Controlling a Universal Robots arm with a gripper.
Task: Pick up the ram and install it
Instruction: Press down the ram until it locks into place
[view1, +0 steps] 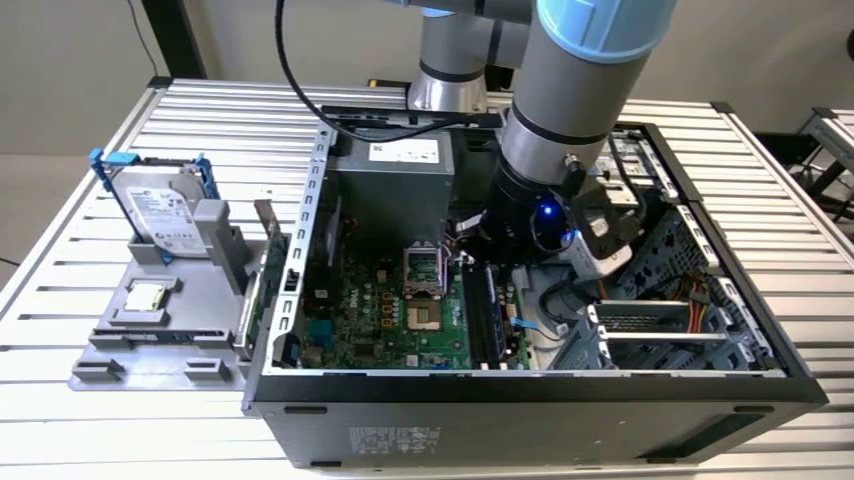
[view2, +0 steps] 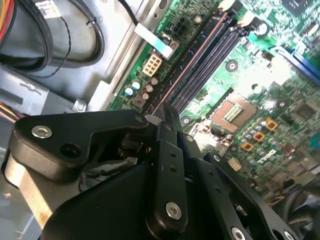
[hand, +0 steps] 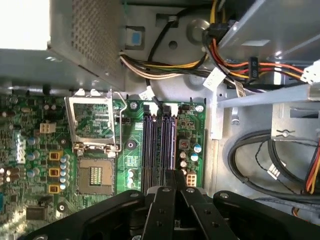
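Gripper (hand: 172, 187) inside open computer case (view1: 534, 385), jaws clenched on thin dark ram stick (view2: 167, 112), above black motherboard slots (hand: 160, 145), near the middle of the exterior view.

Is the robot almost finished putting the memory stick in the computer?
Nearly. Done: the ram is off the grey tray, where the hard drive and chip sit. In hand: the gripper is shut on the ram inside the case, lined up along the motherboard slots. Left: I cannot tell whether it is pushed fully in, and the gripper has not let go.
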